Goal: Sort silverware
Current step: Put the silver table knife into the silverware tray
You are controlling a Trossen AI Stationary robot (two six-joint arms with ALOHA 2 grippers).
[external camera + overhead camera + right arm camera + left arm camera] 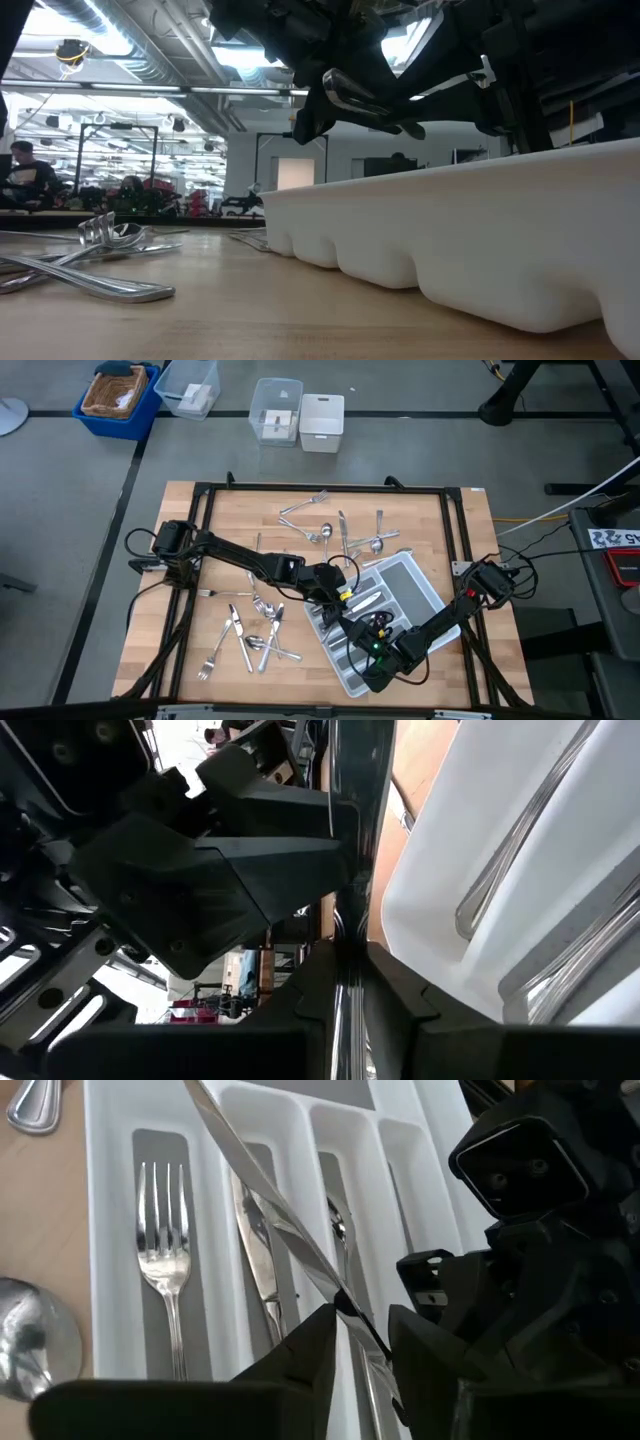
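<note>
Table knife: clamped between the left gripper fingers, slanting above the grey tray slots. Same piece also pinched by the right gripper, fingers nearly closed on it. Fork lies in a slot. Loose silverware scattered on the table.

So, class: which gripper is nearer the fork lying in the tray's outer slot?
Left. The left gripper hangs over the tray, almost above the fork; the right gripper sits close beside the left one.
</note>
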